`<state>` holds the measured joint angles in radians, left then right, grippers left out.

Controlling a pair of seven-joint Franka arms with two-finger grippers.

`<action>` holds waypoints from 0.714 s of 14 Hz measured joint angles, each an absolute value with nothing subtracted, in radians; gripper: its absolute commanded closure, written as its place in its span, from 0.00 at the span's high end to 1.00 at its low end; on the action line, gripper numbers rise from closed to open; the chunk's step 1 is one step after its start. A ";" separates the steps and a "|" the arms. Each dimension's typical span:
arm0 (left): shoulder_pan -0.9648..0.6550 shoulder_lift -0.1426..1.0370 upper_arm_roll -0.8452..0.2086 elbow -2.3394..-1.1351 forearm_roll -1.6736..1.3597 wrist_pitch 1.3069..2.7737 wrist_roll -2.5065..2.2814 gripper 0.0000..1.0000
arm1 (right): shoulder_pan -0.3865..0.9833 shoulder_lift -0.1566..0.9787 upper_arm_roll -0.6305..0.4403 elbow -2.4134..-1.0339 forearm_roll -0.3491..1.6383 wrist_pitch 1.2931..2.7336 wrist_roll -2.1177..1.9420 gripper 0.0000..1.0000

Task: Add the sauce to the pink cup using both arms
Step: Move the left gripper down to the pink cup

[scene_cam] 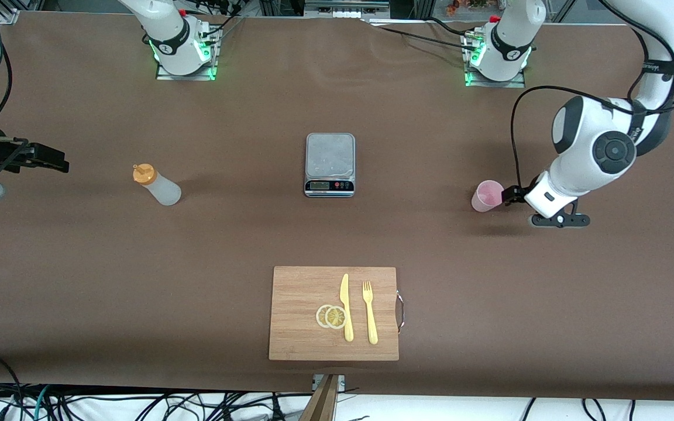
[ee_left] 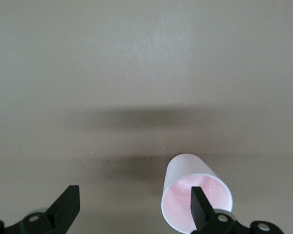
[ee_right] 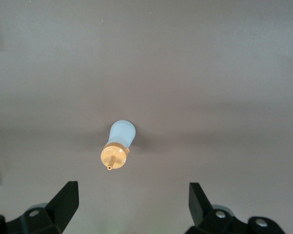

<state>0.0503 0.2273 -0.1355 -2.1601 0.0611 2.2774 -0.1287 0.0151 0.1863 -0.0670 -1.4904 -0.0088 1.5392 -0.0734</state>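
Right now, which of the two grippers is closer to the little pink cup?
The left. The left gripper sits right beside the pink cup, jaws open, one finger over its rim. The right gripper waits at the right arm's end of the table, near the sauce bottle.

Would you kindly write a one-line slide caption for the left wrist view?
Left hand, fingers open, low over the brown table, with the upright, empty pink cup at one finger.

A scale (scene_cam: 329, 164) sits mid-counter; a cutting board (scene_cam: 302, 316) near the front edge carries lemon slices (scene_cam: 331, 316), knife (scene_cam: 346, 307) and fork (scene_cam: 370, 313).
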 measured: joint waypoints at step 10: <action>0.046 0.233 -0.139 -2.268 0.059 2.353 -0.129 1.00 | 0.015 0.186 -0.067 -1.490 -0.009 1.539 -0.073 1.00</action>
